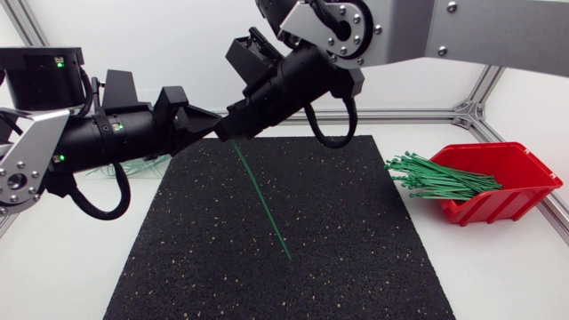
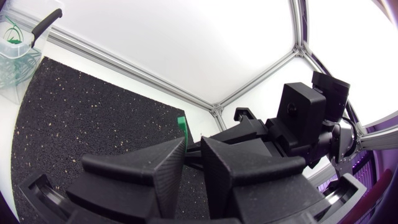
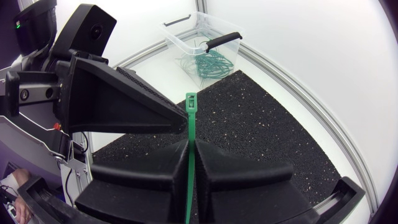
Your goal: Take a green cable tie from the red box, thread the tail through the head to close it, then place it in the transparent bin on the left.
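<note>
**Green tie held where the two grippers meet**

A slim, flat cable tie [image 1: 263,203] of green plastic is clamped between the broad, matte black wedge fingers of the right gripper [image 3: 191,155], and its square head stands just past the fingertips. In the head view the tail is seen slanting down toward 5 o'clock, with its tip at or just above the mat. The left gripper [image 1: 214,126] is set tip to tip with the right one, close by the tie's head. It does not grip the tie.

The meeting point lies over the mat's far edge, at about 11 o'clock. The mat [image 1: 356,240] is black, coarse and rubbery, flecked with pale specks. It is laid on a smooth white table [image 1: 53,267] bordered by an aluminium rail [image 1: 418,114].

At the mat's 3 o'clock a glossy red box [image 1: 520,169] with an open front is set. A bundle of straight ties [image 1: 436,180] spills from its mouth toward 9 o'clock. In the right wrist view the transparent bin [image 3: 176,42] is seen ahead of the gripper, past the mat's corner, with closed loops [image 3: 208,62] heaped inside.
</note>
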